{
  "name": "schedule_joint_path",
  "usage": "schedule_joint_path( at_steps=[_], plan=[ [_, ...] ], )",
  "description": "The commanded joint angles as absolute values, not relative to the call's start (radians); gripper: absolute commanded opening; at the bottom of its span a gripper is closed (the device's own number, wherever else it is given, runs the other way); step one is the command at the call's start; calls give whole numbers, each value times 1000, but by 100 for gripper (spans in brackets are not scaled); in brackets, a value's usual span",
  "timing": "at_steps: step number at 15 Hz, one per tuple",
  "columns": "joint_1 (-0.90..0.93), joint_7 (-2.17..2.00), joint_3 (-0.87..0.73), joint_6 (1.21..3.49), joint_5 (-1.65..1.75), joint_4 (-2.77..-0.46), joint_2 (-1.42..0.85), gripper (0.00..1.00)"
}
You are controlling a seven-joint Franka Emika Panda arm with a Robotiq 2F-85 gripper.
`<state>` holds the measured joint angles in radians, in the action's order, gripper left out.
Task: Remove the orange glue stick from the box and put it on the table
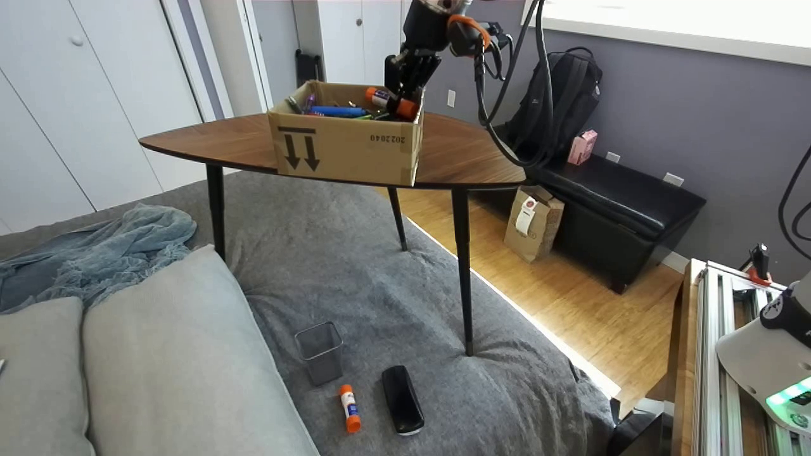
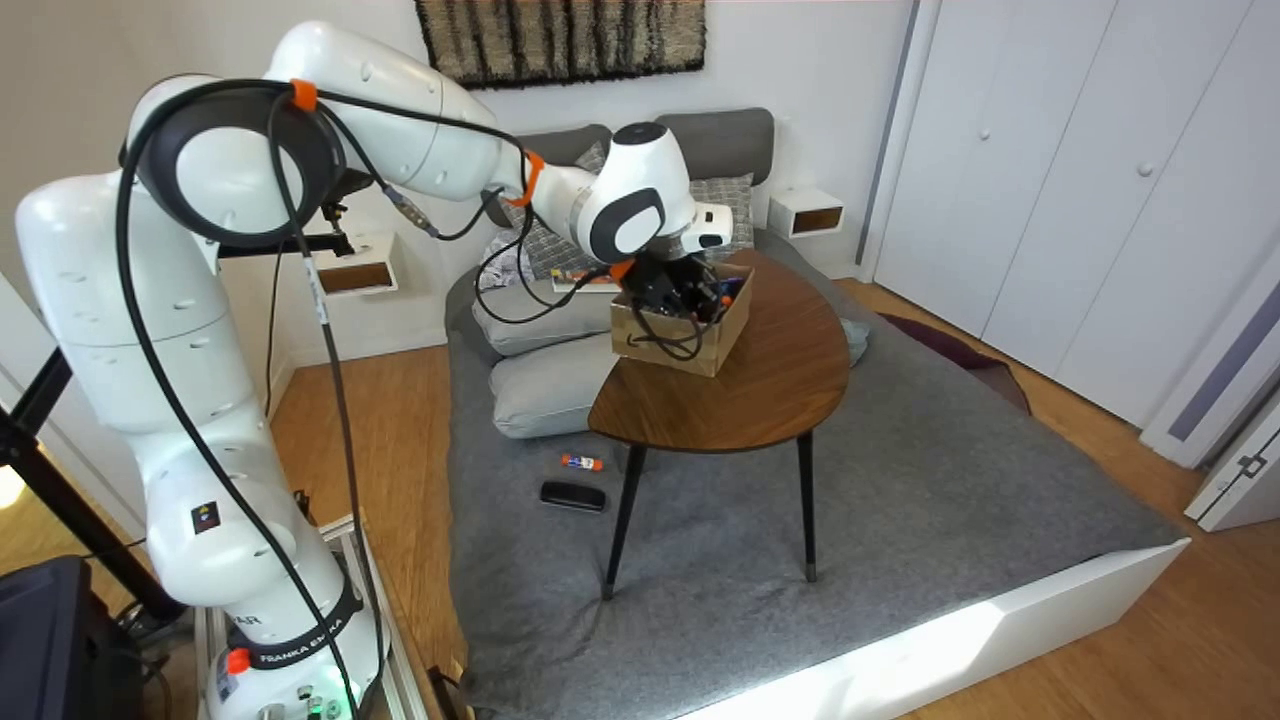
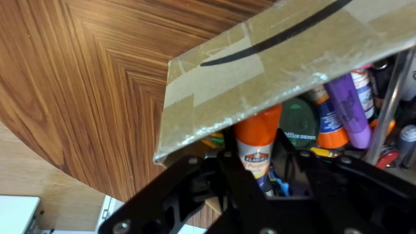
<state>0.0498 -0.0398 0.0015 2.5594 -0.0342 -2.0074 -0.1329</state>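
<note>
Your end effector [image 3: 255,138] is only partly closed, with a finger [image 3: 281,151] against each side of the orange glue stick [image 3: 256,154], so you have it held. In the wrist view the stick sits a little below the centre of the frame, "Elmer's" readable on its pale label, the tip of its cap hidden behind the rim of the box [image 1: 345,149]. In an exterior view you see it slanted inside the box's right end, near the top centre of the frame, an orange end showing on either side of the dark fingers. The box stands at the edge of the brown table [image 1: 215,138], its printed arrows pointing down. At the right of the wrist view, you also have a round green Office Depot piece [image 3: 297,118] and a purple marker [image 3: 349,110] in the box. At the lower centre of an exterior view, another glue stick [image 1: 350,408] lies on the grey bed cover [image 1: 507,405], just below a mesh cup [image 1: 319,351] and beside a black case [image 1: 403,400].
</note>
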Motion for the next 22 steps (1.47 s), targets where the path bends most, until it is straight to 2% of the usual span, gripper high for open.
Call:
schedule_joint_path(
  at_steps=[1,10,16,22],
  plan=[
    [56,-101,2,2503,35,-1968,-137,8],
    [59,-76,34,2321,30,-1975,36,8],
    [48,-73,32,2148,-12,-2044,269,8],
    [61,102,-112,2057,-326,-2139,491,8]
  ],
)
